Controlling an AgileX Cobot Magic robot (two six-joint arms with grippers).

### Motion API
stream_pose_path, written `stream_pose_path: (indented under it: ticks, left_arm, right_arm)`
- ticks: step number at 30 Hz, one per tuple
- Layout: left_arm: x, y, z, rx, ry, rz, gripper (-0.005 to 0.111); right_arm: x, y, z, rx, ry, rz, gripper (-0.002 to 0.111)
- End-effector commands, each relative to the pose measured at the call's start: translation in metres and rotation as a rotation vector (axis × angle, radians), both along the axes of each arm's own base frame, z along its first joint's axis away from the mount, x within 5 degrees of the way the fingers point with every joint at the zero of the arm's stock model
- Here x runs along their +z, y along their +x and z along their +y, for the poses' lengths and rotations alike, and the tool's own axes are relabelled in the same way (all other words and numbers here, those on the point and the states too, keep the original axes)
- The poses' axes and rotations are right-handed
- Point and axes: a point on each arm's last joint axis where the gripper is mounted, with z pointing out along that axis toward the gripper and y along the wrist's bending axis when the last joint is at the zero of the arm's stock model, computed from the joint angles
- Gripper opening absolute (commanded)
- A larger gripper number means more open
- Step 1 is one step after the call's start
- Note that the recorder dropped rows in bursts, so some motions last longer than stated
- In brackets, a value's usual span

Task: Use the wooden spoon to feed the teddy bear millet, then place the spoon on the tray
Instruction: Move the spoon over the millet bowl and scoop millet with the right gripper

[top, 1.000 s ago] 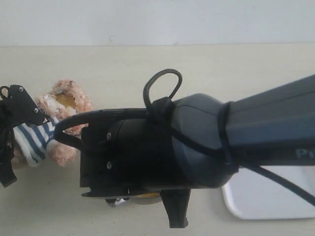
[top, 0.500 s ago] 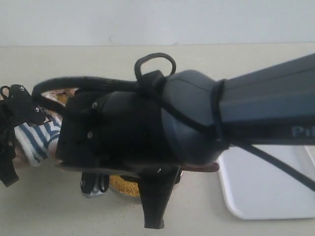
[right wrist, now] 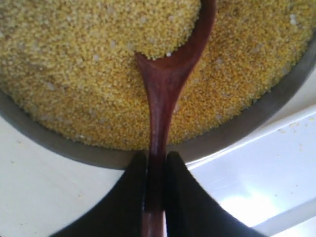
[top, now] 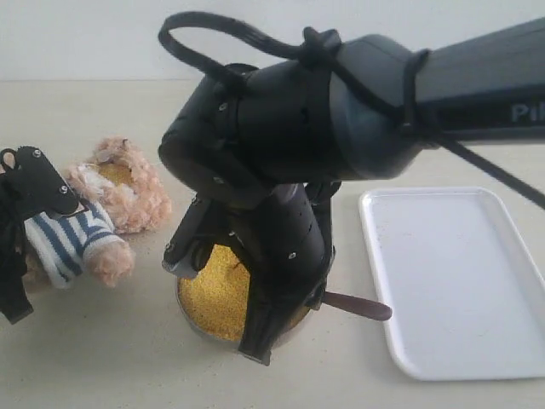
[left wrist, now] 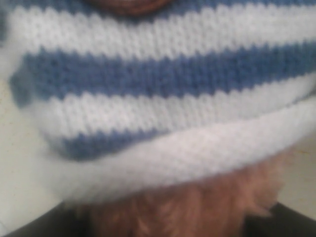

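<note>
The teddy bear (top: 115, 200) lies at the left, and its blue-and-white striped shirt (left wrist: 158, 79) fills the left wrist view. My left gripper (top: 25, 234) is shut on the bear's body. My right gripper (right wrist: 157, 158) points down over the metal bowl (right wrist: 59, 148) and is shut on the slim handle of the wooden spoon (right wrist: 165, 84). The spoon's oval bowl sits in the millet (right wrist: 74, 74) with grain heaped on it. Its handle end (top: 358, 307) sticks out toward the tray (top: 451, 273). The right arm hides much of the millet (top: 217, 285) in the exterior view.
The white tray's rim (right wrist: 256, 168) lies right beside the bowl. The bowl stands between the bear and the tray on the beige table (top: 102, 358). A pale wall runs along the table's far edge.
The right arm has swung from lying across the view to pointing down over the bowl, uncovering the millet and the tray. The left gripper and the bear have stayed put.
</note>
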Motion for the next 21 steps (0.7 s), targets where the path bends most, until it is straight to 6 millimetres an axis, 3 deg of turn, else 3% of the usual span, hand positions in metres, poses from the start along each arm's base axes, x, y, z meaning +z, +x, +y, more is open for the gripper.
stream_pose_path:
  ticks: [1,14,21]
  left_arm:
    - [0.015,0.000,-0.003,0.007,-0.033,-0.065,0.004]
    - [0.054,-0.021,0.002,0.008,-0.120,-0.157,0.004]
    - [0.061,-0.037,0.004,-0.024,-0.163,-0.123,0.004]
  right_arm:
    - [0.017,0.008,-0.010,-0.054,0.072,0.031,0.000]
    - [0.024,0.015,-0.020,-0.124,0.180,0.154,0.000]
    - [0.024,0.015,-0.019,-0.101,0.181,0.158,0.000]
